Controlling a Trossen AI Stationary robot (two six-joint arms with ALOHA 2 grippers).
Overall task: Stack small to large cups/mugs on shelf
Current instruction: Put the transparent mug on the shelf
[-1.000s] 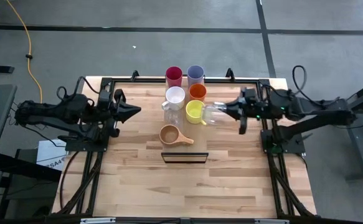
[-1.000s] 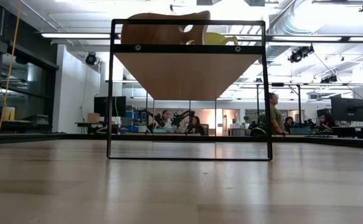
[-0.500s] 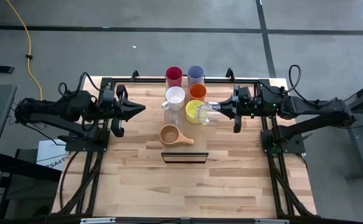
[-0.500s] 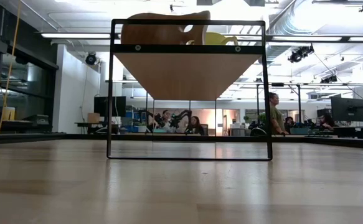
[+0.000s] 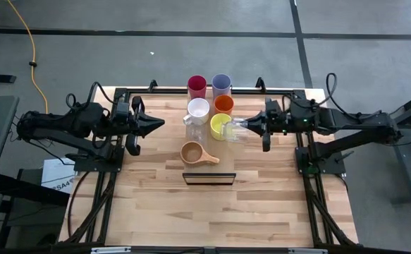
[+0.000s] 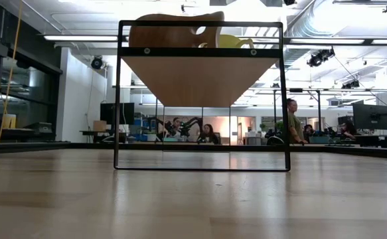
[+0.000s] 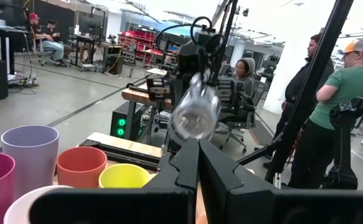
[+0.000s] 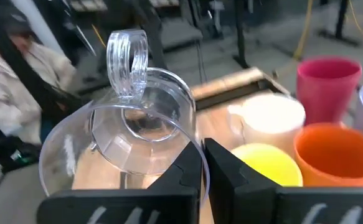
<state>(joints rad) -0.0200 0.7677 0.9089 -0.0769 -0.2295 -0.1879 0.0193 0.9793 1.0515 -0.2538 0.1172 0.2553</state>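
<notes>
The right gripper was pinched shut on the rim of a clear glass mug, holding it sideways right of the picture's middle, over the yellow mug. The left gripper hung closed and empty, left of the cups. The shelf sat in the middle, under the cups.

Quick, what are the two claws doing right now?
Left claw: closed, empty.
Right claw: closed on the clear glass mug, held over the yellow mug.
</notes>
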